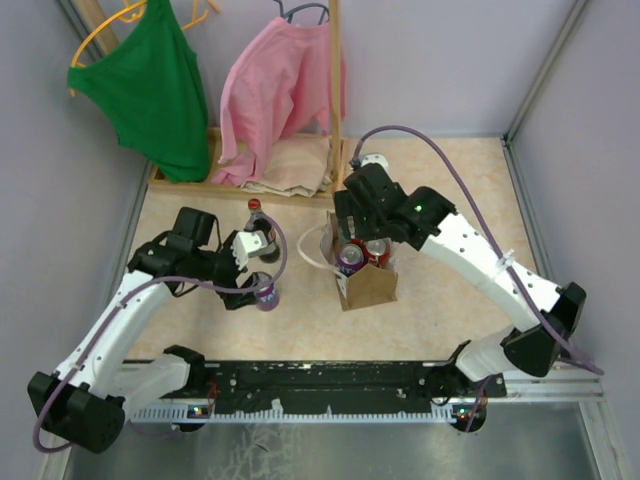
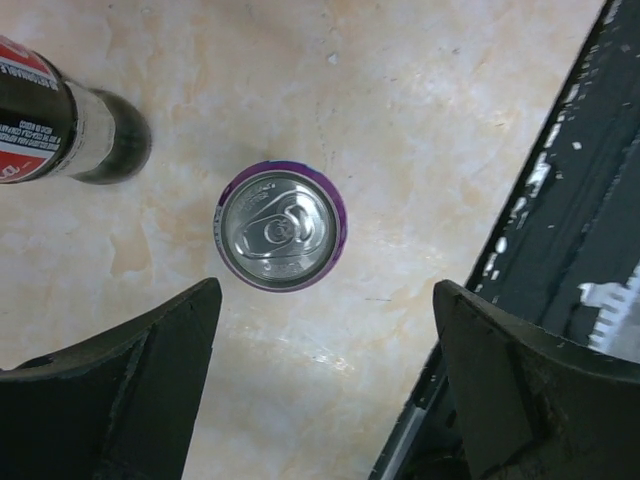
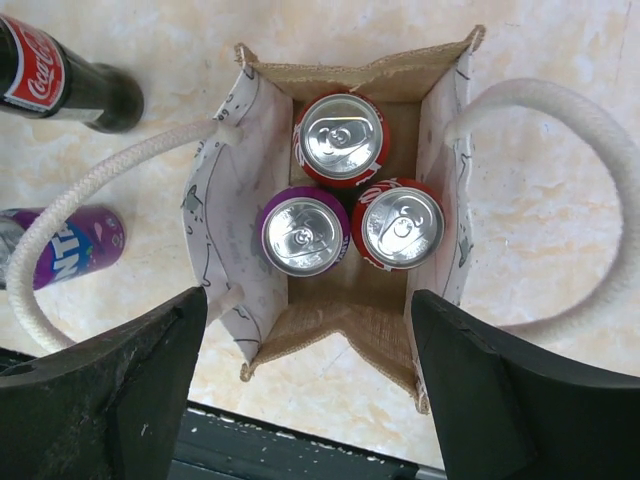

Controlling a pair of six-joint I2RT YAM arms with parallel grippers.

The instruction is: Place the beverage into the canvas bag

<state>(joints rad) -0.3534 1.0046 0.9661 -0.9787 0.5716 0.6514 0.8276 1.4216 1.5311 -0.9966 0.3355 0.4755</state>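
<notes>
Canvas bag (image 3: pixel 440 150) stands upright, mouth open, on the counter (image 2: pixel 420 120); it sits at the centre of the top view and fills the middle of the right wrist view; white loop handles (image 3: pixel 590 130) flop outward to either side. Three cans stand upright inside it, tops showing: first red can (image 3: pixel 340 135) against the upper wall, second red can (image 3: pixel 402 225) at lower right, bagged purple can (image 3: pixel 305 235) at lower left; the three are packed close together. Right gripper (image 3: pixel 310 340) hangs directly over the bag mouth; fingers spread wide, nothing between them. Left gripper (image 2: pixel 325 330) is also spread wide, with a dark finger at each lower corner of the left wrist view and nothing pinched. Loose purple can (image 2: pixel 282 225) stands upright on the counter just above the gap between those fingers in the frame; neither finger touches it. Cola bottle (image 2: pixel 60 125) stands at upper left of that view, near the loose can but apart from it. In the top view the loose can and the bottle stand left of the bag, clear of it. Black rail (image 2: pixel 580 200) runs along the counter's near edge. A green top (image 1: pixel 150 90) and a pink top (image 1: pixel 275 100) hang in the upper part of the top view; a wooden post (image 1: pixel 335 100) stands beside the pink one.
</notes>
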